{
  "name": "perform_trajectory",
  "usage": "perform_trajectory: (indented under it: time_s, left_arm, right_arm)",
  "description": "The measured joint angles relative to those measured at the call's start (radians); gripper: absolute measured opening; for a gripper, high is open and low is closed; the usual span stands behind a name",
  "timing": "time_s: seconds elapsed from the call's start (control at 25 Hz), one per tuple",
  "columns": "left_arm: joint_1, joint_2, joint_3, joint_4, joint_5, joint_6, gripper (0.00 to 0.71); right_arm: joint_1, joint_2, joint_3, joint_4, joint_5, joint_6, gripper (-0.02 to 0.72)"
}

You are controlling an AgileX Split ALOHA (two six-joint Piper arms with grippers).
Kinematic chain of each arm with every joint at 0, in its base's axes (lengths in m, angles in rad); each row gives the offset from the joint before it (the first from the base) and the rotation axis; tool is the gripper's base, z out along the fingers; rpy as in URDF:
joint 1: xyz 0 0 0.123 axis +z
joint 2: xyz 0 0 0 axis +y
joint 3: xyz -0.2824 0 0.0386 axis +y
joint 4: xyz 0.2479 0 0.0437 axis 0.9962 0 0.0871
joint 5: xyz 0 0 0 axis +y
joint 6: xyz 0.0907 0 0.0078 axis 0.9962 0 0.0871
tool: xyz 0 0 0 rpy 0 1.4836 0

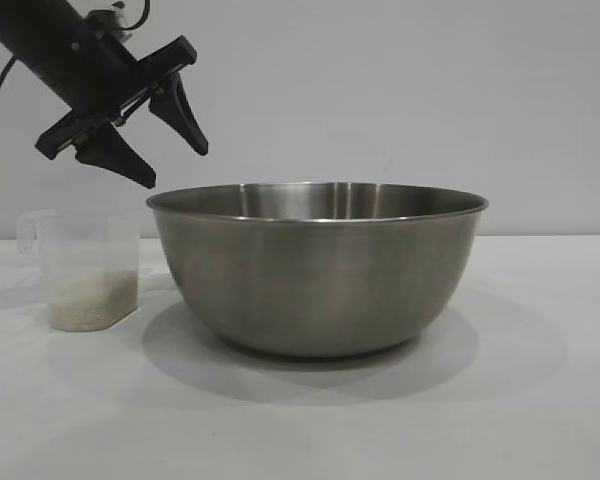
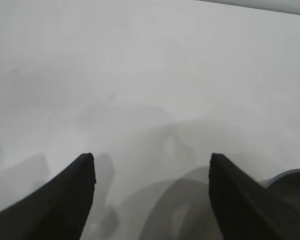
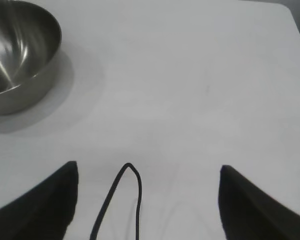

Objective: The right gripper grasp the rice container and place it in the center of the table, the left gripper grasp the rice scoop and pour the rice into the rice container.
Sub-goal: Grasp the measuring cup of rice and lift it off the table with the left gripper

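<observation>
open left tool (image 1: 175, 160) above rice scoop (image 1: 83, 270)

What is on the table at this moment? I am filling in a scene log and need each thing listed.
Round stainless-steel mixing bowl: one, brushed grey, upright mid-table.
Small clear plastic measuring cup: one, translucent, upright beside the bowl, apart from it.
Fine rice grains: one heap, white-cream, in the cup's bottom.
Flat matte tabletop: one, white.
Thin cable: one, black, looped between the right gripper's fingers.
Left gripper: one, black, open, above the cup.
Right gripper: one, black, open, away from the bowl.
</observation>
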Motion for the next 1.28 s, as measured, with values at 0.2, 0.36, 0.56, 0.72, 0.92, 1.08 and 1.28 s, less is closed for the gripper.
perform_trajectory:
  time_s: [0.2,0.36,0.56,0.72,0.92,1.08,1.28]
  left_arm:
    - [0.035,-0.071,0.000,0.017,0.002,0.007,0.477]
    - [0.074,-0.159,0.000,0.111,0.023,0.008,0.477]
    - [0.089,-0.288,0.000,0.330,0.071,-0.079,0.477]
    - [0.089,-0.377,0.000,0.565,0.169,-0.272,0.477]
    - [0.089,-0.464,0.000,0.787,0.342,-0.458,0.477]
    - [0.089,-0.517,0.000,0.874,0.474,-0.544,0.477]
    - [0.089,-0.617,0.048,0.957,0.553,-0.625,0.477]
  right_arm:
    - [0.000,0.000,0.000,0.000,0.000,0.000,0.542]
    - [0.000,0.000,0.000,0.000,0.000,0.000,0.542]
    - [0.000,0.000,0.000,0.000,0.000,0.000,0.542]
    - [0.000,0.000,0.000,0.000,0.000,0.001,0.542]
    - [0.000,0.000,0.000,0.000,0.000,0.001,0.542]
    - [0.000,0.000,0.000,0.000,0.000,0.001,0.542]
    - [0.000,0.000,0.000,0.000,0.000,0.001,0.542]
